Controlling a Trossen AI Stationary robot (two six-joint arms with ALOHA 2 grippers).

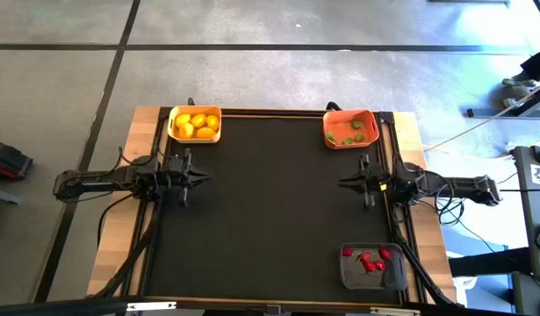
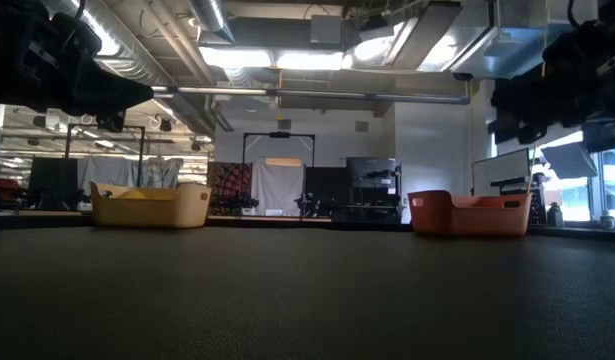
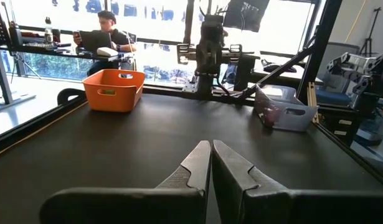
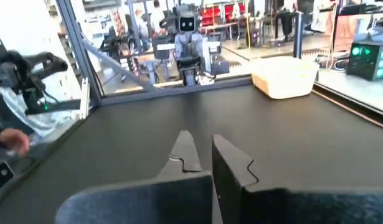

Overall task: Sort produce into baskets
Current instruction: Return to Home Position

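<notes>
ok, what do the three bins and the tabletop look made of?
Yellow bin and orange bin: likely moulded plastic, opaque, smooth matte walls, rounded corners. Grey bin: translucent plastic, contents show through. Tabletop: dark, finely textured mat, probably rubber or foam.

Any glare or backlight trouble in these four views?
Low view: ceiling lights glare, mat stays dim. Left wrist view: windows behind the orange bin are blown out. Right wrist view: strong light on the yellow bin. High view: glare on the floor at the right, even light on the mat, no hard shadows.
</notes>
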